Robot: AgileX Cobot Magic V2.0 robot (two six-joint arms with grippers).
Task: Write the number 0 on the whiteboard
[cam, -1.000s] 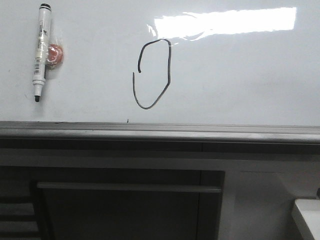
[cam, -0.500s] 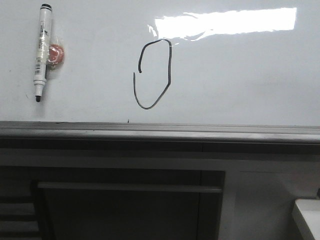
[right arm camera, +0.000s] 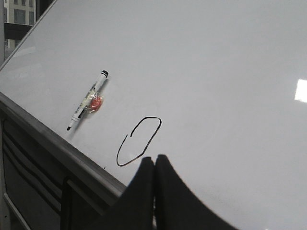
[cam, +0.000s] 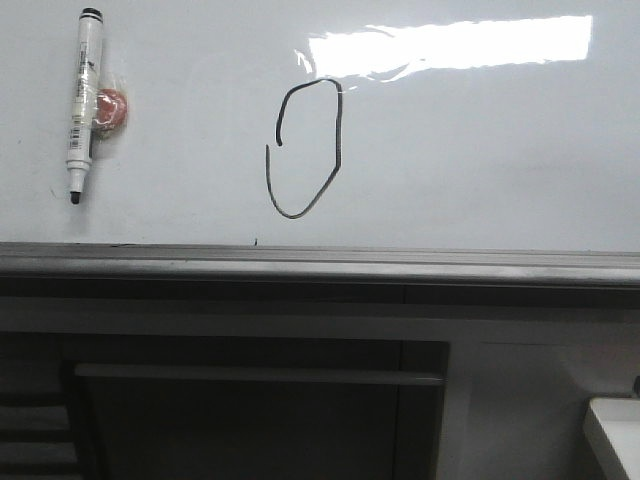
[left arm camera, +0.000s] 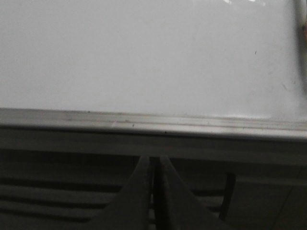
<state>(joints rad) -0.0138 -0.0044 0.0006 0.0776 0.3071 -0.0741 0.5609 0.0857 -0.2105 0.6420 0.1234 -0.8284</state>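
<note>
Whiteboard (cam: 500, 150): glossy white, bright glare patch upper right, grey rail (cam: 320, 262) along its lower edge. Number 0 (cam: 305, 148): dark lopsided oval, left of board centre, small gap upper left. Marker (cam: 82, 105): uncapped, upright, well left of the oval, beside a red blob (cam: 110, 108). Dark cabinet panels (cam: 250, 400) below. Left claw (left arm camera: 153, 191) and right claw (right arm camera: 153, 191): fingers pressed together, empty.

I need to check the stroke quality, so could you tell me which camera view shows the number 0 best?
The front view: the number 0 faces the camera, showing its upper-left gap. The right wrist view shows it slanted and smaller. The left wrist view doesn't show it.
</note>
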